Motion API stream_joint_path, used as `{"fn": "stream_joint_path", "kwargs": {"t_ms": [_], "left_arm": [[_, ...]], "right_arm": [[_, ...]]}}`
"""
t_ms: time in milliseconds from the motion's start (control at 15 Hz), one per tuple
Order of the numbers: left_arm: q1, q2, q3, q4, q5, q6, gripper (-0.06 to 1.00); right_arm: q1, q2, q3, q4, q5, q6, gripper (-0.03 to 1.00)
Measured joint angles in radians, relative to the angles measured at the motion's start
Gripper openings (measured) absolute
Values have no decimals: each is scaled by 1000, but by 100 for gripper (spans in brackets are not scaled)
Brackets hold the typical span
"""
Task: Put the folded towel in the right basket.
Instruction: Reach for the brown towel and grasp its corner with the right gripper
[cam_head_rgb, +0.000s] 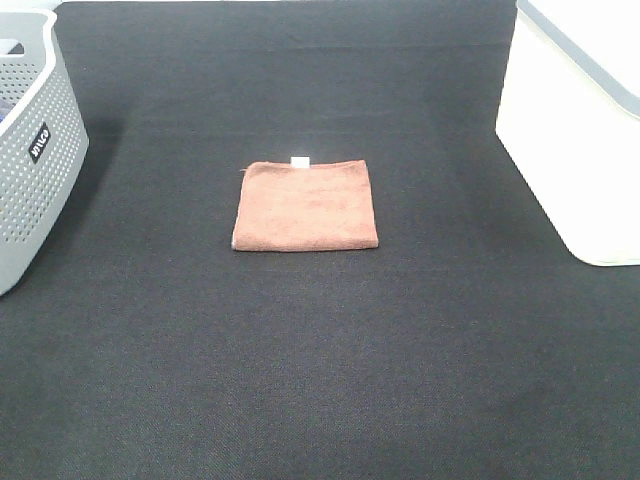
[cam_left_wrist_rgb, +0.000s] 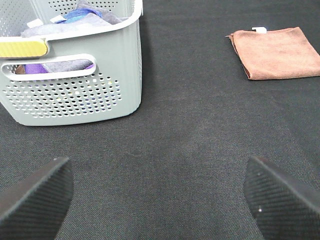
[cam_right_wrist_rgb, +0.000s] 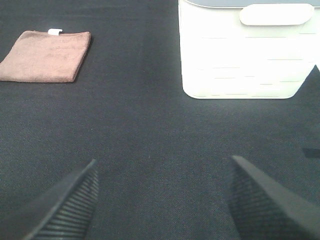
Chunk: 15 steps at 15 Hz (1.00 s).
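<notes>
A folded brown towel (cam_head_rgb: 306, 205) with a small white tag lies flat in the middle of the black table. It also shows in the left wrist view (cam_left_wrist_rgb: 276, 52) and in the right wrist view (cam_right_wrist_rgb: 45, 55). The white right basket (cam_head_rgb: 577, 130) stands at the right edge, and its wall fills the far side of the right wrist view (cam_right_wrist_rgb: 245, 55). My left gripper (cam_left_wrist_rgb: 157, 200) is open and empty, well short of the towel. My right gripper (cam_right_wrist_rgb: 162, 200) is open and empty, in front of the white basket. Neither arm shows in the exterior high view.
A grey perforated basket (cam_head_rgb: 30, 150) stands at the left edge; in the left wrist view (cam_left_wrist_rgb: 70, 75) it holds several cloths. The black cloth-covered table (cam_head_rgb: 320, 380) spreads around the towel.
</notes>
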Motion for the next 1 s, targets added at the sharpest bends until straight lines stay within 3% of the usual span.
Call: {"fn": "stream_joint_path", "kwargs": {"t_ms": [1000], "left_arm": [[0, 0, 0, 0, 0, 0, 88]], "right_arm": [[0, 0, 0, 0, 0, 0, 68]]}}
